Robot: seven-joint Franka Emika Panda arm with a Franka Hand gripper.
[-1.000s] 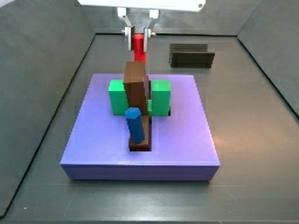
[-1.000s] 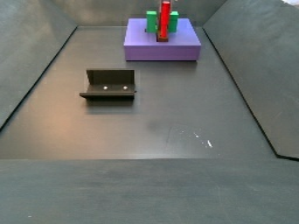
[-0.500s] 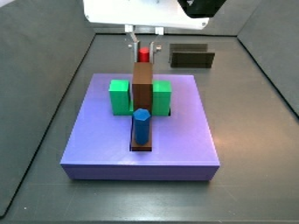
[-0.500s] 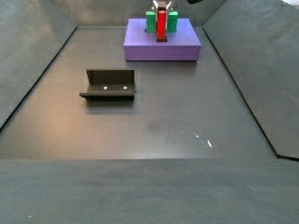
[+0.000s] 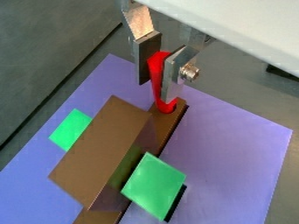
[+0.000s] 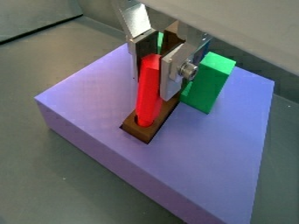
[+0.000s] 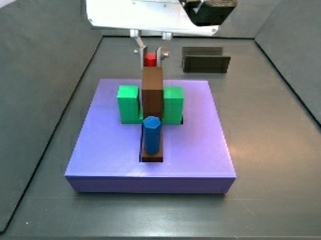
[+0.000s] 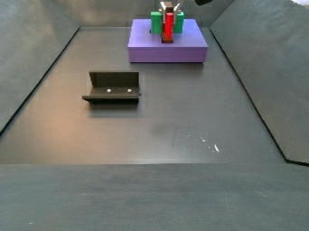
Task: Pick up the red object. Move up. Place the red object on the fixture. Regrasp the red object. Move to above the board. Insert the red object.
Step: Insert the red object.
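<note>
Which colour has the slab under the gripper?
Lilac-purple: the board, clearest in a wrist view, below the gripper.

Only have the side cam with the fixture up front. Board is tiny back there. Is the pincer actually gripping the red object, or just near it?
Observer: Gripping. In a wrist view the pincer is shut on the red object, one silver finger on each side of it.
Operator: Is it lined up with the slot?
Observer: Its lower end meets the end of the brown strip on the board. I cannot tell how deep it sits.
Operator: Anything else in that strip?
Observer: Yes. In a side view the blue cylinder stands at the opposite end, with the tall brown bar between it and the red object.
</note>
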